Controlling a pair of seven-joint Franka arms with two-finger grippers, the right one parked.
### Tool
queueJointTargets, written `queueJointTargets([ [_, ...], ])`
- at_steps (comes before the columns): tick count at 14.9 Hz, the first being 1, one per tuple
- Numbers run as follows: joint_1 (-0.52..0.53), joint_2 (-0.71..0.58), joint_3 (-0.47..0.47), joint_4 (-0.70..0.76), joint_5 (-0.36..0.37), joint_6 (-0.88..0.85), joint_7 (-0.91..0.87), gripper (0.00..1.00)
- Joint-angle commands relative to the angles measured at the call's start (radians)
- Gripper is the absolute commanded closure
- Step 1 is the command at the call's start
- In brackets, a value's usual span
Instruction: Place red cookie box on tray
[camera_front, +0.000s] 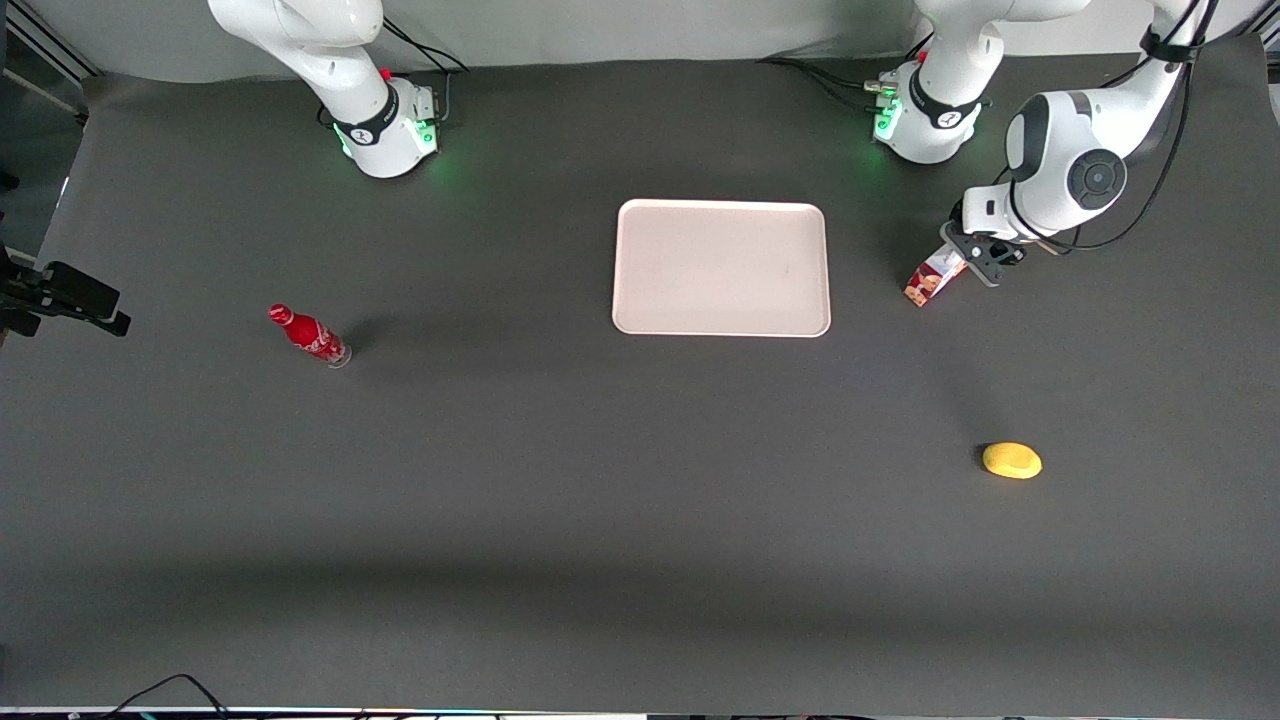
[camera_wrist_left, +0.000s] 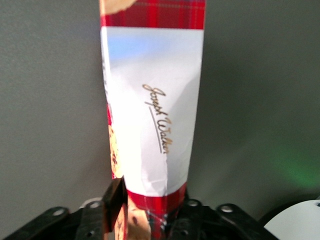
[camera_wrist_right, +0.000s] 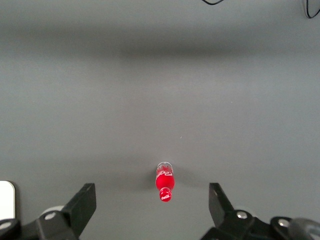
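— Red cookie box (camera_front: 933, 275) is clamped at one end in the left gripper (camera_front: 975, 256), toward the working arm's end of the table, beside the tray (camera_front: 722, 320) but not on it.

— Is the hold good?

— Fingers (camera_wrist_left: 113, 202) pinch only its end, so it could swing. I'd carry it level and slowly over the bare tray, lower until it rests flat, then release.

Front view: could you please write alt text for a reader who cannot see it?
The gripper holds the red cookie box beside the tray, toward the working arm's end of the table. A yellow fruit lies nearer the camera; a small red bottle stands toward the parked arm's end.
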Motion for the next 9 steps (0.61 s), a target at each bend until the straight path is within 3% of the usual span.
queueJointTargets([
  [1, -0.015, -0.046, 0.003, -0.049, -0.002, 0.034, 0.010, 1.00],
  [5, -0.015, -0.044, -0.003, 0.043, -0.002, -0.016, 0.012, 1.00],
  [9, -0.015, -0.058, -0.009, 0.282, 0.002, -0.239, 0.014, 1.00],
])
